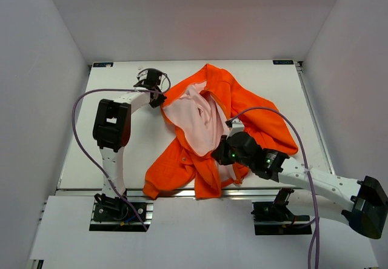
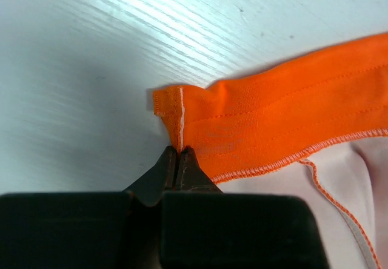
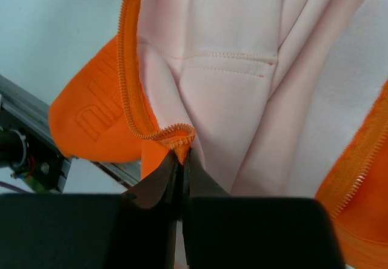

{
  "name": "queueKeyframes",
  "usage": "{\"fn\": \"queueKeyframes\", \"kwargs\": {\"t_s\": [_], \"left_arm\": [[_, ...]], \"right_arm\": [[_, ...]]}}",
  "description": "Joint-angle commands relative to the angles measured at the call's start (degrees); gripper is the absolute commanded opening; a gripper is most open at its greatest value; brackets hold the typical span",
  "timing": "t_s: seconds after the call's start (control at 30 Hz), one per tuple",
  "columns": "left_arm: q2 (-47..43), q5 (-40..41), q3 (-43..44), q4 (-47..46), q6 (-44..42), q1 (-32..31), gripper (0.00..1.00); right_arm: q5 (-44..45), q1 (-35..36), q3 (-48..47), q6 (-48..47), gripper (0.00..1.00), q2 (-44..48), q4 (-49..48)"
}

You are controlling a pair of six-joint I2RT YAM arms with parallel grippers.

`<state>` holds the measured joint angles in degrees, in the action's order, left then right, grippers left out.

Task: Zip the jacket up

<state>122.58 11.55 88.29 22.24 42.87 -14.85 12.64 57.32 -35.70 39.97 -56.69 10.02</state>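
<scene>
The orange jacket (image 1: 248,102) lay open and crumpled across the middle of the white table (image 1: 285,78), its pale pink lining (image 1: 197,114) turned upward and its lower edge reaching the table's near rim. The left gripper (image 1: 159,98), at the jacket's far left edge, was clenched on a stitched orange corner (image 2: 173,108) of the fabric, which looked like the end of the collar band, though the close view left that unsure. The right gripper (image 1: 225,152), held well up over the near side of the garment, was pinched shut on the bottom end of a row of zipper teeth (image 3: 125,69) running along the lining's edge.
</scene>
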Motion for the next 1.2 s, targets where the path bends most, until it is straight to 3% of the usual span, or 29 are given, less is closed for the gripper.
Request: {"fn": "queueKeyframes", "kwargs": {"t_s": [0.0, 0.1, 0.17, 0.3, 0.4, 0.5, 0.67, 0.83, 0.87, 0.9, 0.97, 1.0, 1.03, 1.17], "left_arm": [[-1.2, 8.2, 2.93, 4.82, -2.61, 0.17, 0.0], [-3.75, 13.66, 10.1, 8.68, -5.69, 3.67, 0.0], [-3.67, 14.2, 15.39, 13.08, -7.62, 6.05, 0.0], [-2.27, 17.18, 30.75, 18.27, -12.1, 10.28, 0.0], [-0.51, 19.65, 36.93, 18.81, -16.85, 10.37, 0.0], [2.47, 18.69, 43.44, 18.19, -18.61, 10.28, 0.0], [6.52, 14.56, 45.83, 14.33, -19.14, 8.18, 0.0], [14.23, 15.34, 47.76, 9.41, -20.46, -1.48, 0.0], [15.57, 15.17, 49.24, 9.14, -19.68, -2.37, 0.01], [16.71, 14.56, 50.04, 9.05, -17.76, -3.33, 0.09], [18.91, 10.17, 50.4, 8.61, -15.64, -3.43, 0.68], [19.01, 9.55, 50.31, 8.44, -14.41, -3.52, 0.92], [18.75, 8.5, 50.23, 8.43, -14.31, -3.6, 0.98], [14.54, 7.61, 47.78, 8.08, -15.1, -3.78, 0.98]], "right_arm": [[-5.16, -0.19, 0.9, -2.78, 0.0, -1.14, -0.52], [-14.28, -0.19, 0.99, -7.34, 0.0, -3.34, -6.31], [-24.91, -0.1, 0.29, -10.07, 0.0, -6.85, -13.22], [-42.56, 1.12, -4.36, -9.12, 0.0, -15.1, -25.2], [-50.15, 2.18, -7.53, -5.89, 0.0, -21.0, -34.26], [-47.82, 2.1, -8.33, -1.75, 0.0, -22.25, -37.35], [-35.87, -3.86, 3.68, 8.7, 0.0, -15.05, -33.4], [-23.21, -8.8, 16.44, 19.88, 0.0, -2.83, -24.73], [-21.8, -8.89, 16.8, 20.24, 0.05, -1.25, -22.52], [-19.09, -8.89, 16.63, 20.24, 0.19, 1.38, -20.24], [-16.53, -8.89, 15.93, 18.67, 0.4, 3.85, -15.22], [-15.64, -8.89, 15.58, 18.14, 0.42, 6.39, -13.38], [-14.76, -8.89, 15.05, 17.43, 0.44, 7.63, -11.62], [-8.97, -8.89, 10.23, 11.47, 0.6, 12.91, 1.38]]}}
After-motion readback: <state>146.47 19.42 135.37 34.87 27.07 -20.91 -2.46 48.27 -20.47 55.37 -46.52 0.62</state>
